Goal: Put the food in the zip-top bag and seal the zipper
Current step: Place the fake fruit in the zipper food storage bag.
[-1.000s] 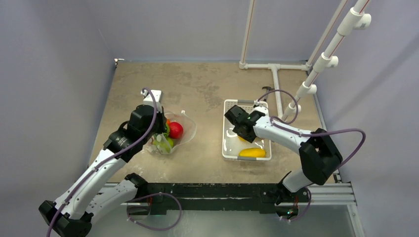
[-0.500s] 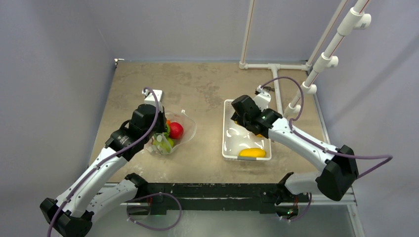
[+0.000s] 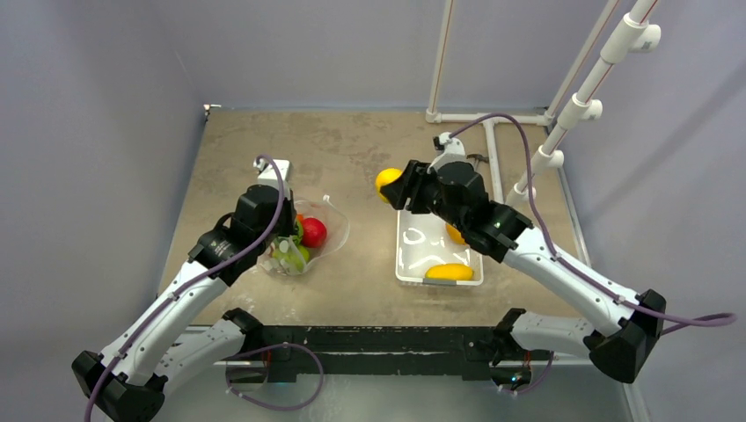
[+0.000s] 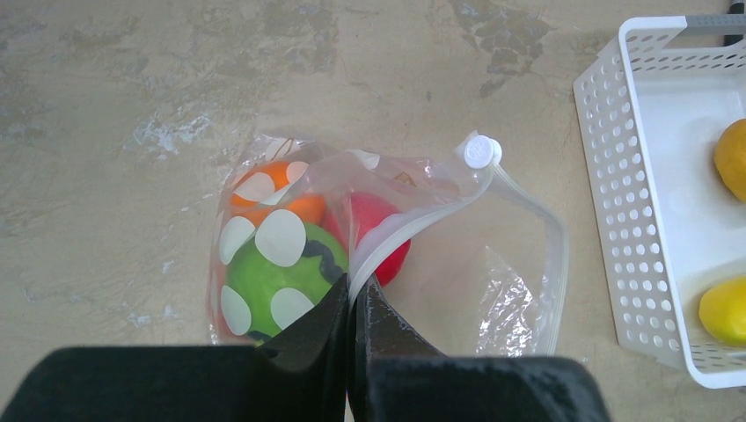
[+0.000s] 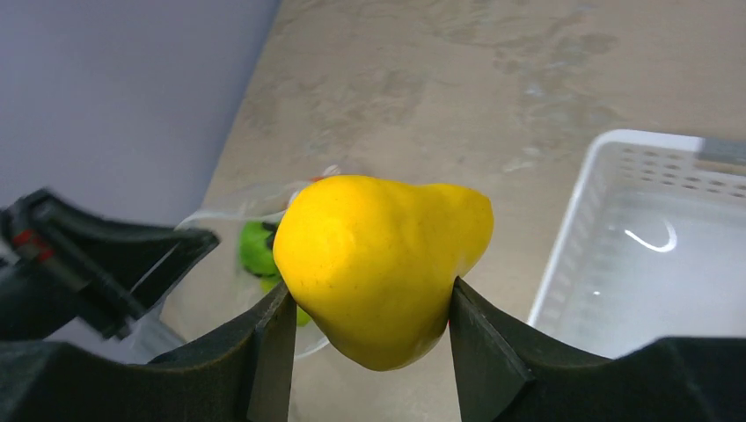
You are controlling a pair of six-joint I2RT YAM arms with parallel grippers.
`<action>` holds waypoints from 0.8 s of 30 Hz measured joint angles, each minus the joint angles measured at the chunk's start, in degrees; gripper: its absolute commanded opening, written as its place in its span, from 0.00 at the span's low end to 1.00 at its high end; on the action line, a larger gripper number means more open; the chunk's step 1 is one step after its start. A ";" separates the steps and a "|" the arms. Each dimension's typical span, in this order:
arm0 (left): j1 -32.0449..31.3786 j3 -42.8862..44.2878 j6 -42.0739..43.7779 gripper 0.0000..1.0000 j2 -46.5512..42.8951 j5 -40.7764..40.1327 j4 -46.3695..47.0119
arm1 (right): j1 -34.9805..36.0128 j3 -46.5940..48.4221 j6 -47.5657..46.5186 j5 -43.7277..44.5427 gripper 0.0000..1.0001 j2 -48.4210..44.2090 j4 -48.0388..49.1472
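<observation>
Top view, white basket (image 3: pixel 406 264) taken as dial centre.

- The left fingers (image 4: pixel 341 312) are pressing together, clamping the zipper (image 4: pixel 422 218) of the zip-top bag (image 4: pixel 523 290).
- The bag is lying on the desk (image 3: pixel 352 149) at 9 o'clock of the basket, apart from it, with its mouth gaping toward the basket.
- A white round tab (image 4: pixel 482 151) is sitting at the zipper's far end.
- The bag is holding a dark-striped green piece (image 4: pixel 273 277). An orange piece (image 4: pixel 264 198) is lying at its 12 o'clock and a red piece (image 4: pixel 380 230) at its 3 o'clock. All three are touching.
- The right fingers (image 5: pixel 479 360) are clamping a yellow pear-shaped piece (image 5: pixel 383 259), one finger on each side.
- That piece is hanging in the air just outside the basket's 11 o'clock corner, between basket and bag.
- Two pieces are resting in the basket: a long yellow one (image 3: pixel 449 272) at the 6 o'clock end and an orange-yellow one (image 3: pixel 455 234) by the 3 o'clock wall, partly hidden under the right arm.
</observation>
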 measured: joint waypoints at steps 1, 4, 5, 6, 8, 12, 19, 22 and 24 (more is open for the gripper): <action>0.00 0.00 0.02 0.00 0.02 0.02 0.00 | 0.28 0.00 -0.81 -1.44 0.00 -0.04 1.05; 0.00 0.00 0.02 0.00 0.00 0.00 0.02 | 4.04 0.04 -3.28 -6.34 0.00 0.44 4.37; 0.00 0.00 0.02 0.00 0.00 0.00 0.02 | 5.29 0.24 -3.82 -7.37 0.00 0.83 5.07; 0.00 0.00 0.02 0.00 0.00 0.00 0.04 | 6.36 0.55 -4.28 -8.28 0.00 1.33 5.66; 0.00 0.00 0.02 0.00 0.00 0.00 0.04 | 8.92 1.60 -5.22 -10.01 0.00 3.10 6.88; 0.00 -0.02 0.02 0.00 0.00 -0.13 0.09 | 12.41 2.34 -6.47 -13.14 0.00 7.02 9.64; 0.00 -0.02 0.00 0.00 -0.07 -0.37 0.11 | 15.23 2.34 -7.41 -17.07 0.00 13.14 13.03; 0.00 -0.02 0.02 0.00 -0.07 -0.42 0.11 | 15.58 2.34 -7.50 -18.23 0.00 15.72 15.15; 0.00 -0.02 0.02 0.00 -0.07 -0.42 0.11 | 15.56 2.34 -7.63 -18.64 0.00 17.40 16.24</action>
